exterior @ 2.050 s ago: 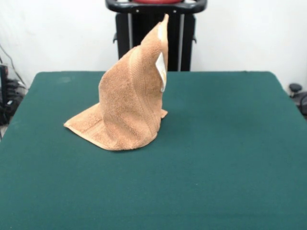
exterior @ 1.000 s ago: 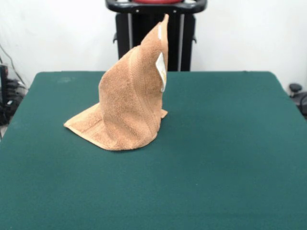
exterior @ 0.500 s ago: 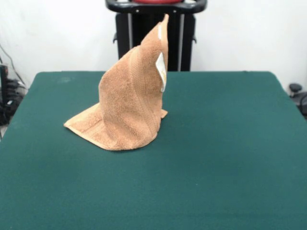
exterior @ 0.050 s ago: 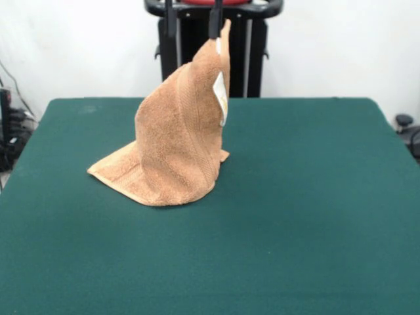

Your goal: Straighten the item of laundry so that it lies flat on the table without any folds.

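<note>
The item of laundry (exterior @ 0.050 s ago: 174, 144), an orange-tan towel, stands bunched up in a tall cone left of the middle of the green table (exterior @ 0.050 s ago: 295, 197). Its lower edge spreads out on the felt toward the left, and a white label (exterior @ 0.050 s ago: 220, 97) hangs on its right side. The peak reaches almost to the top of the front view. My gripper (exterior @ 0.050 s ago: 191, 20) shows only as two dark fingertips (exterior @ 0.050 s ago: 214, 20) at the top edge, set wide apart and open. The right fingertip is just beside the towel's peak; whether it touches is unclear. Nothing lies between the fingers.
A black stand (exterior @ 0.050 s ago: 252, 59) rises behind the table's far edge. Cables and dark gear (exterior @ 0.050 s ago: 10, 131) sit off the left edge, and a dark object (exterior @ 0.050 s ago: 407, 128) off the right edge. Green felt stretches to the right of and in front of the towel.
The two fingertips have come down into view at the top edge, beside the towel's peak. The towel keeps the same shape and place.
</note>
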Controlling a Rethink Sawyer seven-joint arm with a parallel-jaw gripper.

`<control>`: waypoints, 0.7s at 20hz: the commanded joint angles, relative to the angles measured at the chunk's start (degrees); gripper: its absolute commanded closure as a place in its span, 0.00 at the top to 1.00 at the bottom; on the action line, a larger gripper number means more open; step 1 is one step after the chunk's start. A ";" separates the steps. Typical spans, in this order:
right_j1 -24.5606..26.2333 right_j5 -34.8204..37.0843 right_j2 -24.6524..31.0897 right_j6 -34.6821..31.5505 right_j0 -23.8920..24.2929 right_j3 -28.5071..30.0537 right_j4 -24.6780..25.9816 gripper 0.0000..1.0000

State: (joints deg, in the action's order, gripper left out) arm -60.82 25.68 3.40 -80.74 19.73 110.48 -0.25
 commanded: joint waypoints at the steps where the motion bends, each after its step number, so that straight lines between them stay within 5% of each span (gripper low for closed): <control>1: 4.71 -4.34 0.33 -13.51 -2.22 5.33 -0.72 1.00; 14: 9.92 -10.77 1.81 -14.14 -1.69 5.33 -1.95 1.00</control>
State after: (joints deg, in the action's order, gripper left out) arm -54.60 18.38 3.38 -80.74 19.71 110.59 -0.35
